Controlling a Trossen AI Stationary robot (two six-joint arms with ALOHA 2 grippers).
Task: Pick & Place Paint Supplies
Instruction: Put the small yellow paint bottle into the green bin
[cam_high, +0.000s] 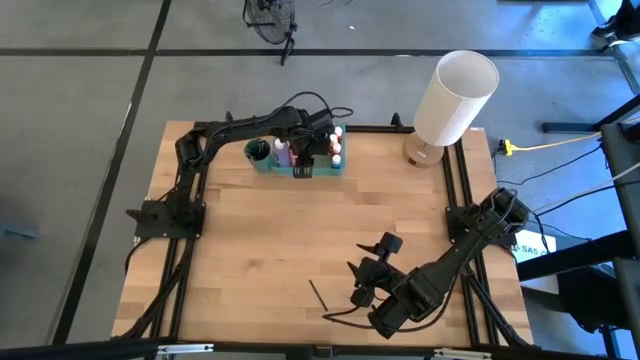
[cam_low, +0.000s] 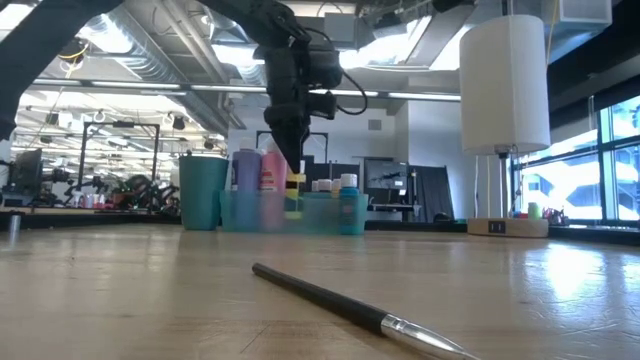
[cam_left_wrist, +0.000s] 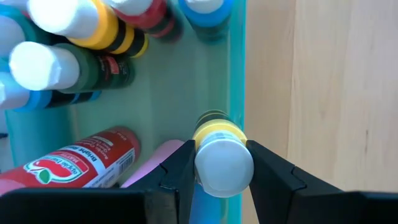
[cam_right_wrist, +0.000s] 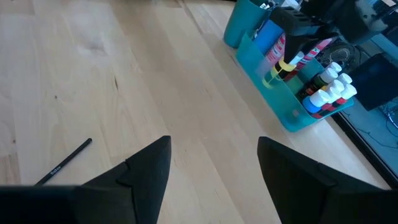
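The left gripper (cam_left_wrist: 224, 165) grasps a yellow bottle (cam_left_wrist: 219, 146) by its white cap, holding it over the tray (cam_high: 312, 172) near the table's (cam_high: 240, 260) far edge, just inside the tray's near wall. Other bottles (cam_left_wrist: 74, 43) stand in the tray beside a teal cup (cam_high: 258, 153). The right gripper (cam_high: 365, 268) hangs open over the near part of the table, a paintbrush (cam_high: 318, 295) lying beside it.

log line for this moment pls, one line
left gripper: shut on yellow paint bottle, over green tray | right gripper: open, empty, over front part of table | paintbrush: lying on table
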